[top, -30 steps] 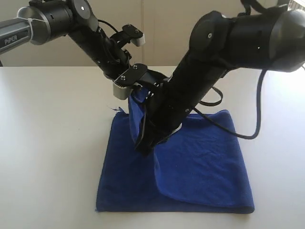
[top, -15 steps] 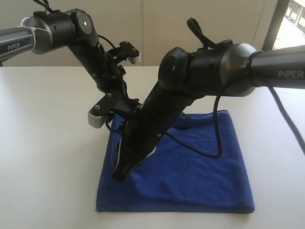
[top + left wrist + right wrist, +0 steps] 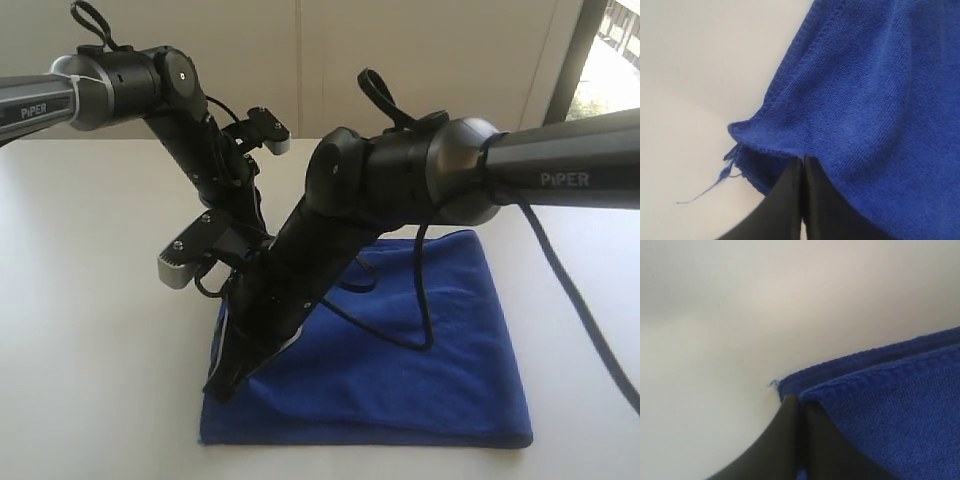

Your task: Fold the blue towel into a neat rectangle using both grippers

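The right arm (image 3: 330,230) hides the left tool (image 3: 802,165) pinching the blue towel (image 3: 430,340).

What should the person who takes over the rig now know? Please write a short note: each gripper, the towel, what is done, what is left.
Left gripper: shut, pinching a towel edge beside a frayed corner.
Right gripper: shut on the towel's corner, low over the table, at the towel's lower left in the exterior view.
Towel: lies on the table, doubled; two stacked edges show at the right gripper.
Done: one fold appears laid over.
To do: release both grips, check that the edges line up, fold again if needed.
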Tool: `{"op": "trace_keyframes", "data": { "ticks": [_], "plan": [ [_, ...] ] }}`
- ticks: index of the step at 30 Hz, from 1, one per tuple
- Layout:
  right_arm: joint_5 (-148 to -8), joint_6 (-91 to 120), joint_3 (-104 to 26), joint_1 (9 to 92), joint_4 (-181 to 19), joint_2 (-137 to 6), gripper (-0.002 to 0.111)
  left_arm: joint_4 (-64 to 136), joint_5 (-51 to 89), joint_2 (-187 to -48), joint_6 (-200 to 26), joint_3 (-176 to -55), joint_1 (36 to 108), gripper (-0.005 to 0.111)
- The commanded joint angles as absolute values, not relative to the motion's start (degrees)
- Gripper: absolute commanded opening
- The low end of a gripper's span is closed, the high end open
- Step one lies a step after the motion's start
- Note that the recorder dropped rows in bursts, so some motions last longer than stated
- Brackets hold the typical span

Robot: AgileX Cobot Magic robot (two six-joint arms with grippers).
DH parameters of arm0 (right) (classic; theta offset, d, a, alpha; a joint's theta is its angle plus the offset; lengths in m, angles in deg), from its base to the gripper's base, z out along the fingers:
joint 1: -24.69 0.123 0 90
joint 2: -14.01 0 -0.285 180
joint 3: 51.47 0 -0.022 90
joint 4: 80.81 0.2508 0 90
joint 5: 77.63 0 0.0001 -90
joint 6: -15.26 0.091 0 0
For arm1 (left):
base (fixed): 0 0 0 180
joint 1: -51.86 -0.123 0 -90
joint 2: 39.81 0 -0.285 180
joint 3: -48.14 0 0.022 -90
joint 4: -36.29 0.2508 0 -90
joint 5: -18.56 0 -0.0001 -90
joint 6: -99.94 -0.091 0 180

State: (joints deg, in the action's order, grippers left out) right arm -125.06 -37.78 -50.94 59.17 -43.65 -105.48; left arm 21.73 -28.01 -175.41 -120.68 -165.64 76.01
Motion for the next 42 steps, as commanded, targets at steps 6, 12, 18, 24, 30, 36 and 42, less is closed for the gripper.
{"op": "trace_keyframes", "data": {
  "ticks": [6, 12, 18, 24, 30, 36, 42],
  "plan": [
    [-128.9, -38.6, -52.7, 60.0, -42.0, -106.3, 0.0, 23.7, -26.9, -175.1, -120.3, -165.3, 75.4, 0.0],
    [-129.7, -38.6, -53.6, 60.0, -41.8, -108.3, 0.0, 23.7, -27.4, -176.6, -120.3, -165.3, 74.8, 0.0],
    [-130.3, -38.6, -53.6, 60.3, -41.5, -110.3, 0.0, 23.7, -26.7, -178.3, -120.3, -165.3, 74.8, 0.0],
    [-130.3, -38.7, -53.6, 60.3, -39.6, -111.4, 0.0, 23.7, -25.6, -179.5, -120.3, -165.3, 74.8, 0.0],
    [-130.3, -38.8, -53.6, 60.3, -38.1, -113.8, 0.0, 24.7, -24.0, -179.7, -120.3, -165.3, 74.8, 0.025],
    [-129.2, -39.1, -53.6, 60.3, -36.9, -114.0, 0.0, 25.8, -23.9, -179.7, -120.3, -165.3, 74.8, 0.041],
    [-128.5, -40.2, -53.6, 60.3, -35.3, -114.2, 0.02, 27.9, -23.3, -179.7, -118.6, -165.3, 74.8, 0.04]
  ]
}}
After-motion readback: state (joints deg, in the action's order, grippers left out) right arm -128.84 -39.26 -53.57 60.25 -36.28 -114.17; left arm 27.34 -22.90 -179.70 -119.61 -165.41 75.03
